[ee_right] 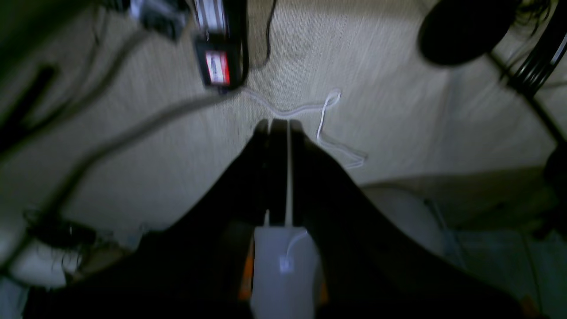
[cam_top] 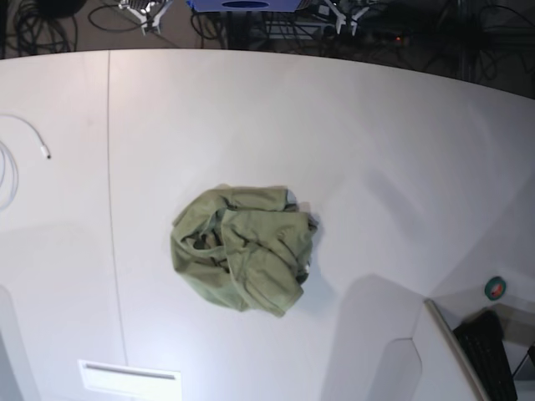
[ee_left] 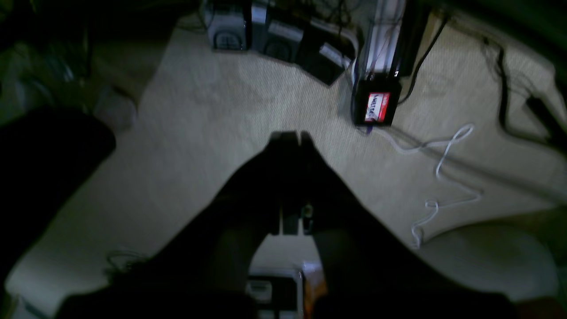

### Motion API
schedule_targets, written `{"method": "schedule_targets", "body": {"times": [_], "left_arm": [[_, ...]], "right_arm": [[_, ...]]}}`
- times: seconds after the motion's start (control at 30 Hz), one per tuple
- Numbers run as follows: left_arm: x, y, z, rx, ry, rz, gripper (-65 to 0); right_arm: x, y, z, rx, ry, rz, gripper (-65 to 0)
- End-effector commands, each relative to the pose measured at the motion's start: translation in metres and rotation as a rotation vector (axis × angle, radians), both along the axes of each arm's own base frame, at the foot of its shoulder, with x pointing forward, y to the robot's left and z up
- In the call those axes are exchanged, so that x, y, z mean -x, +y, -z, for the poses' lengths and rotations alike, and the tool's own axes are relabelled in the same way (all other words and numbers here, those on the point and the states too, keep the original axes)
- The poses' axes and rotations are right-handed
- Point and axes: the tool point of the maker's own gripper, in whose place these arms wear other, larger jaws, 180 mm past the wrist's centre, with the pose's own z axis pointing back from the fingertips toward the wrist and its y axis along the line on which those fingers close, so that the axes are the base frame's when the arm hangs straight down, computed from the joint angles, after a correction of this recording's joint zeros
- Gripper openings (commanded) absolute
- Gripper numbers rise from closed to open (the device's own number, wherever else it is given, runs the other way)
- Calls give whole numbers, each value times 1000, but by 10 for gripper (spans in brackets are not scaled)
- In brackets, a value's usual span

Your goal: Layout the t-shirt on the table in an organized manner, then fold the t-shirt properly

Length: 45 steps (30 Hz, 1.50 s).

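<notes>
The olive-green t-shirt (cam_top: 242, 248) lies crumpled in a bunched heap near the middle of the white table (cam_top: 376, 125) in the base view. Neither arm shows in that view. In the left wrist view my left gripper (ee_left: 291, 135) is shut, its dark fingers pressed together, with nothing between them and carpet floor beyond. My right gripper (ee_right: 279, 124) in the right wrist view is also shut and empty, over the same carpet. Neither wrist view shows the shirt.
A white cable (cam_top: 18, 134) lies at the table's left edge and a thin dark seam (cam_top: 110, 167) runs front to back. A keyboard (cam_top: 489, 355) and a green roll (cam_top: 496, 288) sit at the lower right. The carpet holds a black box (ee_left: 376, 106) and loose cables.
</notes>
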Motion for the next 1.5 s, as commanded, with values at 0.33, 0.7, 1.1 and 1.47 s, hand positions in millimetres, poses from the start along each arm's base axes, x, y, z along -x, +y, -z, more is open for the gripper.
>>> {"method": "schedule_targets", "body": {"times": [0.33, 0.7, 1.1, 1.47], "left_arm": [[-22, -5, 1, 7, -65, 15, -650], [-15, 29, -3, -43, -66, 29, -650], [-14, 29, -5, -40, -110, 39, -650], [-15, 10, -25, 73, -399, 311, -650]], "right_arm": [[14, -1, -1, -4, 17, -3, -650], [34, 1, -5, -10, -89, -5, -650], [10, 3, -6, -19, -248, -11, -650], [5, 3, -23, -30, -484, -16, -650]]}}
